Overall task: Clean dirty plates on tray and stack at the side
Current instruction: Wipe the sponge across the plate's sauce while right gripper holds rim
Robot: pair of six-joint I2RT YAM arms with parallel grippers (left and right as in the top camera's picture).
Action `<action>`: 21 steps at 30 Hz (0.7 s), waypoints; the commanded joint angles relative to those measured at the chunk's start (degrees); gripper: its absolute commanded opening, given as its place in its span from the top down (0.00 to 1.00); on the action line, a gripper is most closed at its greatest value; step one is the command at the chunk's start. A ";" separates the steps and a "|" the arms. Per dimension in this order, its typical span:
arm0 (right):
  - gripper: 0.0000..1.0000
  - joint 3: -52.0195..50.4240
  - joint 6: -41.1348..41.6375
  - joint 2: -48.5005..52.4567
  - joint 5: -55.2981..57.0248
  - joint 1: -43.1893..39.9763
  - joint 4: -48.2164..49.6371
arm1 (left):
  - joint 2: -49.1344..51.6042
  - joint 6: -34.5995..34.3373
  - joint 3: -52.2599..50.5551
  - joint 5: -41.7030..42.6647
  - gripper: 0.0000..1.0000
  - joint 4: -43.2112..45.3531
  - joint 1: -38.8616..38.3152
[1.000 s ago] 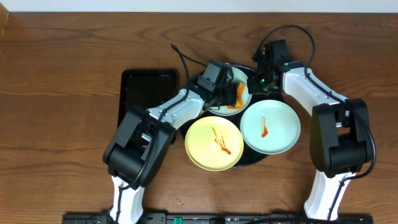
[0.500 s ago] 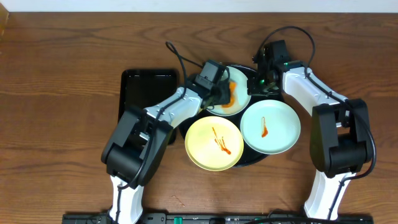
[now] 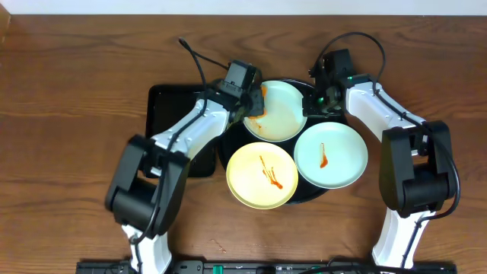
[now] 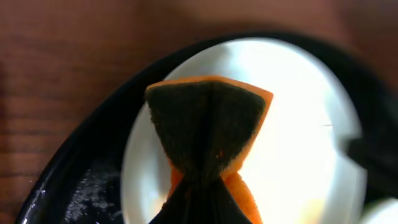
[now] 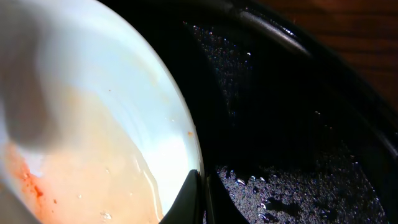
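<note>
Three plates lie on the round black tray [image 3: 301,192]. The back mint plate [image 3: 278,114] shows a faint orange film. My left gripper [image 3: 249,106] is shut on an orange sponge [image 3: 257,114] with a dark scrub face [image 4: 208,124], pressed onto this plate's left edge [image 4: 298,130]. At the same plate's right rim [image 5: 93,93], my right gripper [image 3: 313,103] is shut, one finger [image 5: 186,199] on the plate face. The yellow plate [image 3: 262,174] and the front mint plate [image 3: 331,154] carry thin orange-red streaks.
A smaller rectangular black tray [image 3: 171,114] lies left of the round one, partly under my left arm. Water droplets speckle the round tray's floor [image 5: 292,174]. Brown wooden table [image 3: 68,114] surrounds everything.
My left gripper has dragged the sponge leftward across the back plate to its left edge. The right gripper has not moved.
</note>
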 commanded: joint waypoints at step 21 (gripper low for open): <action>0.99 0.70 0.42 0.15 0.17 0.63 -1.07 | 5.11 3.21 1.14 -12.17 0.93 -6.62 -1.88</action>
